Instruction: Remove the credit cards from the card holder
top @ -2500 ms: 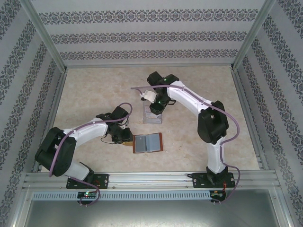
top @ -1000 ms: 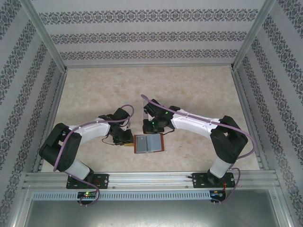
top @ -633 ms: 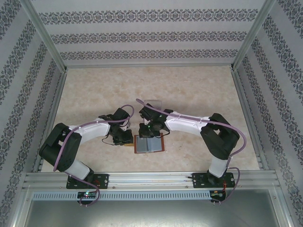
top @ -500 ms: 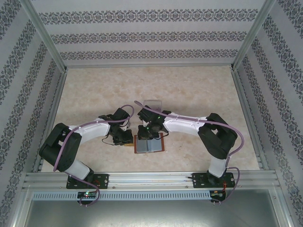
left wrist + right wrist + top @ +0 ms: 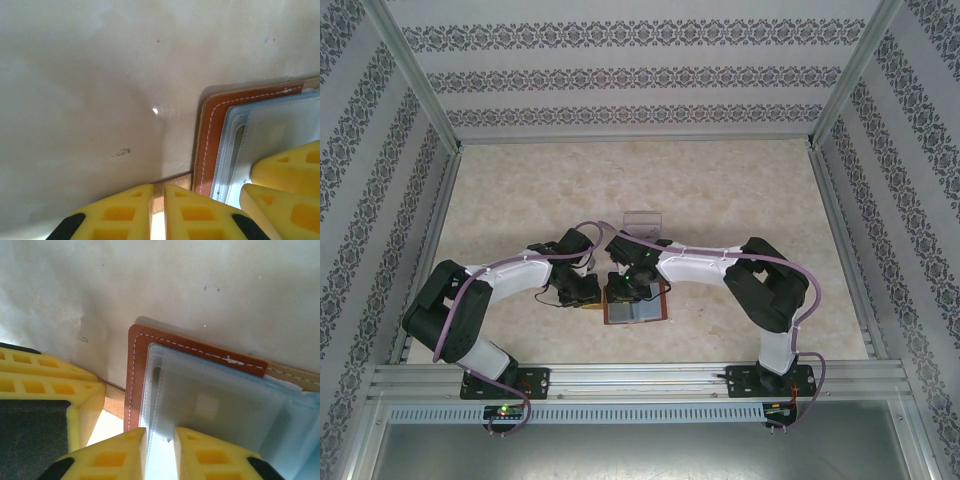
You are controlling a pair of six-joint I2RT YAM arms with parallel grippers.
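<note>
Directly beneath your right tool [image 5: 160, 436], jaws a slit apart on nothing, sits the open card holder [image 5: 136, 370], its length running off rightward, while your left tool [image 5: 158, 192] alongside stands slightly open over the strap tab [image 5: 172, 181].

We see a pale, marbled beige table [image 5: 750, 200]. Toward the middle of its near edge the reddish-brown card holder [image 5: 645, 312] lies flat and open on it, grey-blue pockets facing up, with its tan strap tab resting on the tabletop at its left. Farther back, apart from it, sits a clear plastic box [image 5: 642, 219].
</note>
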